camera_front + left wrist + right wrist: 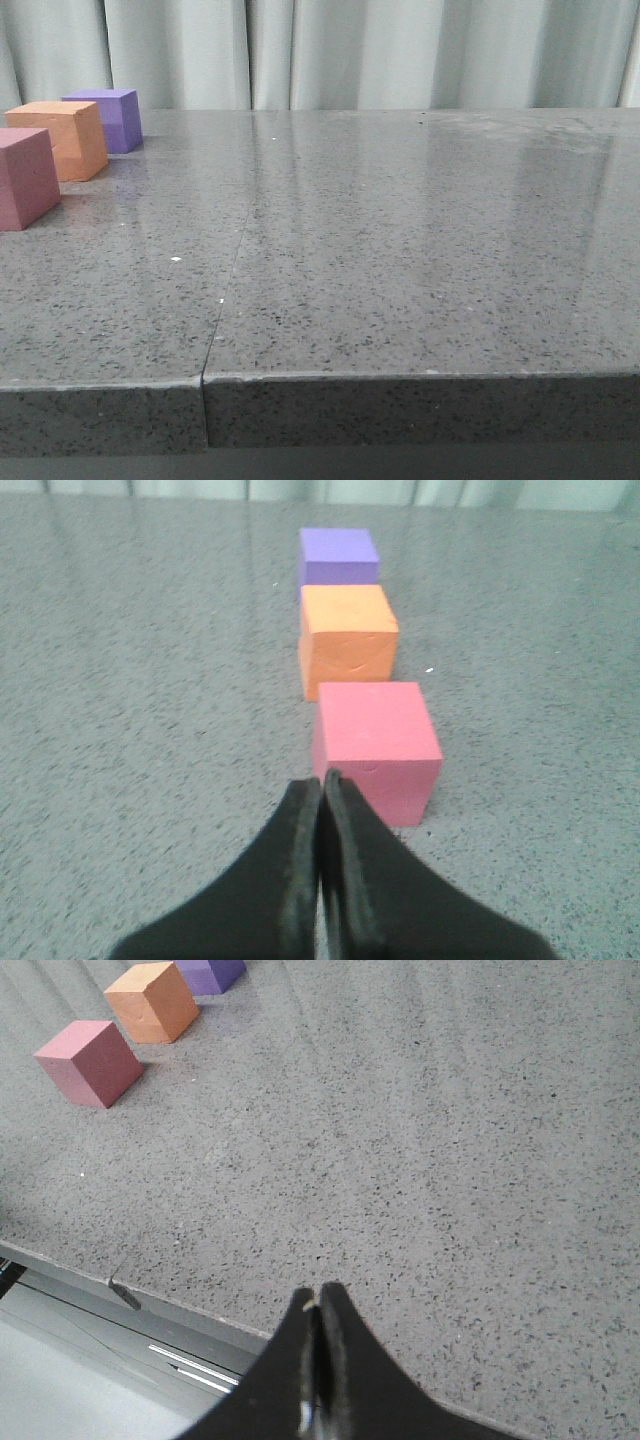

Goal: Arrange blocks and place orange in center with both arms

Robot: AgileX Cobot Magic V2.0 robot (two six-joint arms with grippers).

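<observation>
Three foam blocks stand in a row on the grey table at the far left: a pink cube [24, 178] nearest, the orange cube [63, 139] in the middle, a purple cube [109, 118] farthest. In the left wrist view the same row runs pink [376, 744], orange [347, 640], purple [338, 557]. My left gripper [322, 780] is shut and empty, its tips just short of the pink cube. My right gripper [316, 1295] is shut and empty over the table's front edge, far from the blocks: pink [88, 1061], orange [152, 1000], purple [210, 973]. Neither arm shows in the front view.
The speckled grey table [400, 260] has a seam [222, 300] running toward its front edge. A pale curtain [350, 50] hangs behind it. Below the front edge, the right wrist view shows a grey frame [120, 1330].
</observation>
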